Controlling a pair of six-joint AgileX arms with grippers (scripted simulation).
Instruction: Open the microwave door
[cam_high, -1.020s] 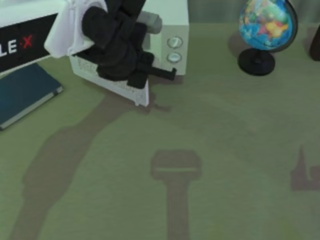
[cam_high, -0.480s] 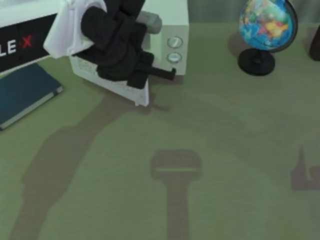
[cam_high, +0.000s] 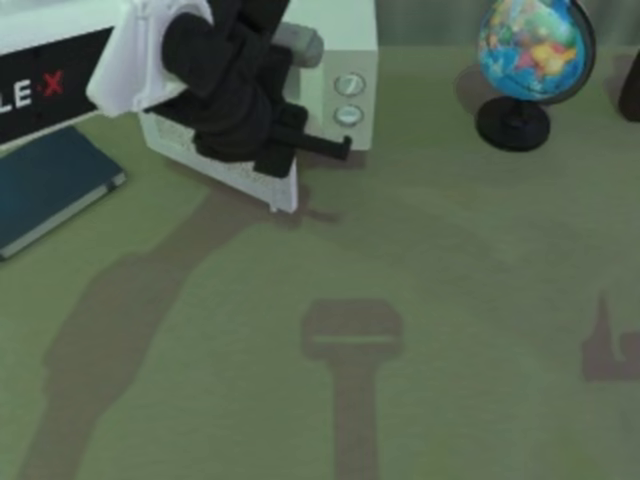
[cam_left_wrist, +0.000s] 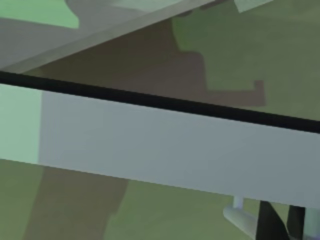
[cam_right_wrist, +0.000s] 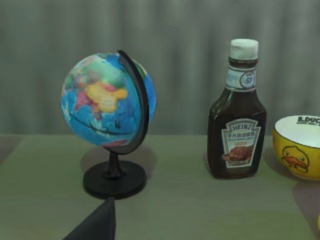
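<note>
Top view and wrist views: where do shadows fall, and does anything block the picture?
Top view: the left arm's long shadow runs across the green table from the swung-out white microwave door; two more arm-shaped shadows lie lower down. Left wrist view: a pale door panel fills the middle. Right wrist view: even light, soft shadow beneath the blue globe on its black stand.

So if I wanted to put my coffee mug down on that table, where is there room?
The whole near half of the table is bare, and so is the strip between the microwave and the globe. It is crowded at the far left, where the left gripper works at the microwave door beside the blue book.
</note>
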